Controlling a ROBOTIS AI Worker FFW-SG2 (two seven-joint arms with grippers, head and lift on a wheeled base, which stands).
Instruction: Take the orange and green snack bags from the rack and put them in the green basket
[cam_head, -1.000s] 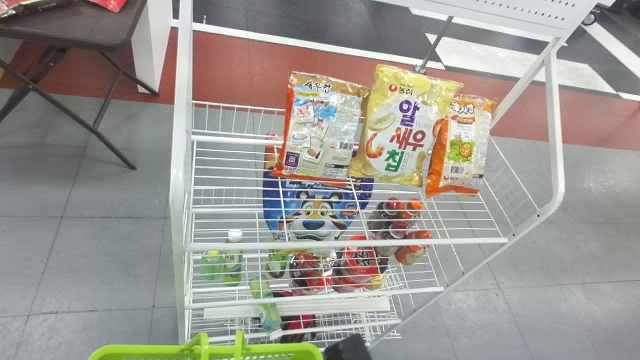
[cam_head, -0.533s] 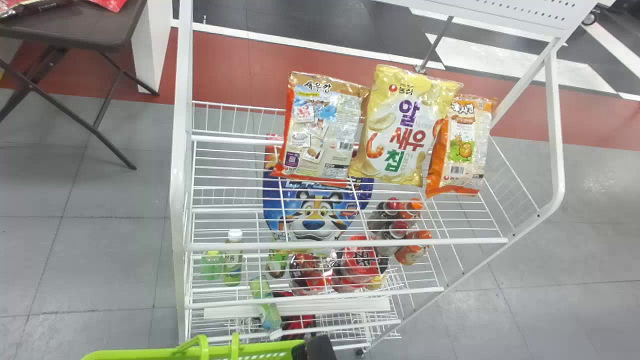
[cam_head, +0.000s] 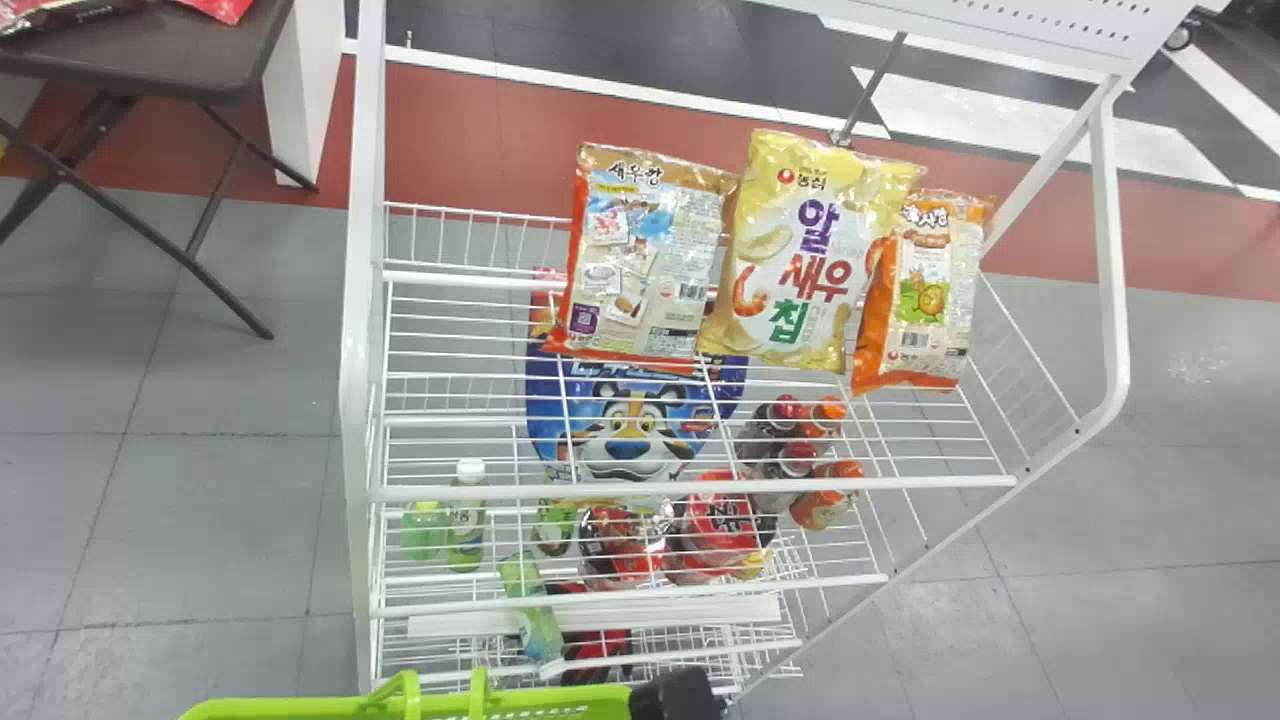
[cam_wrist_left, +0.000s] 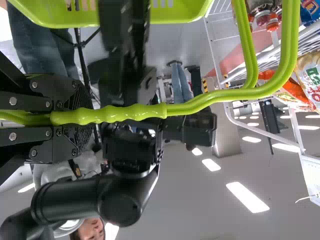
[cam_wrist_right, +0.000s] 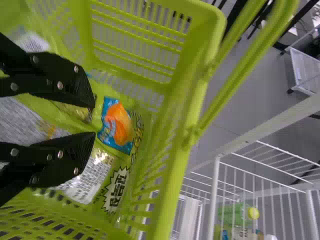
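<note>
Green snack bag (cam_wrist_right: 117, 127) in the basket (cam_head: 300, 708) at seven o'clock; orange snack bags (cam_head: 925, 290) on the rack (cam_head: 440, 492) at twelve and two.
Over the basket, the right tool (cam_head: 685, 695) is partly open, holding nothing; the left tool (cam_wrist_left: 80, 117) is closed around the handle (cam_wrist_left: 140, 112).

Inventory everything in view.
Metal wire rack: one, white, ahead
Glossy snack bags: three, one yellow, two orange-edged, upper rack
Tiger pouch: one, blue, below those
Small bottles: at least four, red- and orange-capped, right
Plastic bottles: two, green, left shelf
Round packs: two, red, mid-shelf
Slim pack: one, green, bottom level
Folding table: one, brown, far left
Packets: count unclear, red, on it
Slatted plastic basket: one, green, near edge
Bags inside: count unclear, mostly green
Left claw: one, black, shut on basket's handle
Right claw: one, black, open over basket
</note>
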